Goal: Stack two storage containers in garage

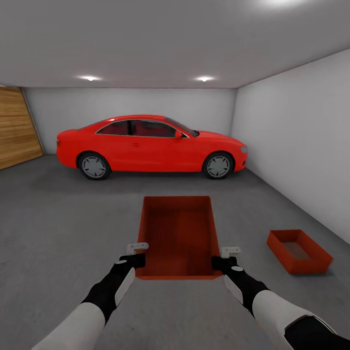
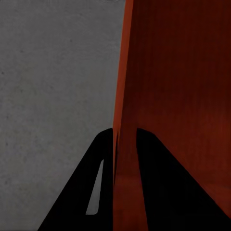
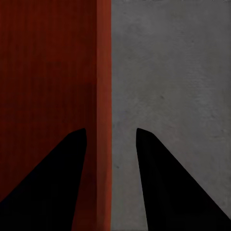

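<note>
The held bin [image 1: 179,236] hangs between both end effectors, long axis pointing toward the car [image 1: 150,146]. Left end effector [image 1: 137,253] clamps its left wall; right end effector [image 1: 227,257] straddles its right wall, narrowly parted. The second bin [image 1: 299,251] sits on the floor [image 1: 63,218], right of the held bin, nearer the right arm.

Grey floor [image 1: 58,218], white walls [image 1: 301,136], red car [image 1: 150,146].

Open grey floor [image 1: 63,228] ahead and left.
Blocked beyond by red car [image 1: 150,146]; second bin [image 1: 298,251] and wall [image 1: 301,141] crowd right.
</note>
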